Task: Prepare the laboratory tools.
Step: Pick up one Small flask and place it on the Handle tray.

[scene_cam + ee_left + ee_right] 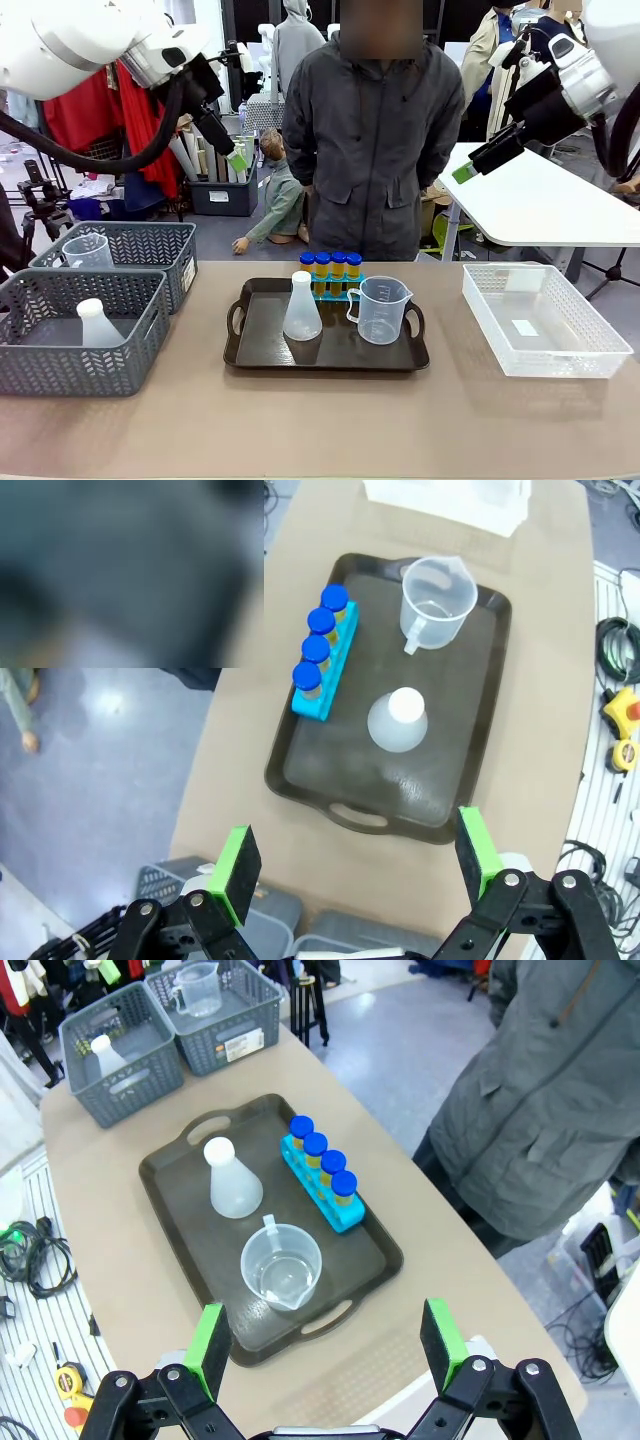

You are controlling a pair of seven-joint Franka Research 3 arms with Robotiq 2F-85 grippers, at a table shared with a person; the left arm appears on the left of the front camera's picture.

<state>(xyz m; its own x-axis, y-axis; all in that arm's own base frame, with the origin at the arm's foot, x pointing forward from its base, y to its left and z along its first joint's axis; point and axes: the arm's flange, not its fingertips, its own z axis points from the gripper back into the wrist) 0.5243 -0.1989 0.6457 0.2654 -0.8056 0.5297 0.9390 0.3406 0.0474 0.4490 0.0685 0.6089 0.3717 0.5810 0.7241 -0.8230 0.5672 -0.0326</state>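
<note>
Both hands, left point(350, 865) and right point(325, 1345), hang spread and empty above the table. The right wrist view shows the test tubes point(322, 1165) at the flask's point(233, 1185) 2 o'clock. The front view adds a clear crate point(545, 320) at the tray's 3 o'clock.

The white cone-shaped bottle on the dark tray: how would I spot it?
Find the dark brown handled tray mid-table. On it, left of the clear plastic measuring beaker and before the blue rack of blue-capped tubes, stands the translucent white conical flask. It alone tapers to a narrow neck; another flask sits in a grey basket.
</note>
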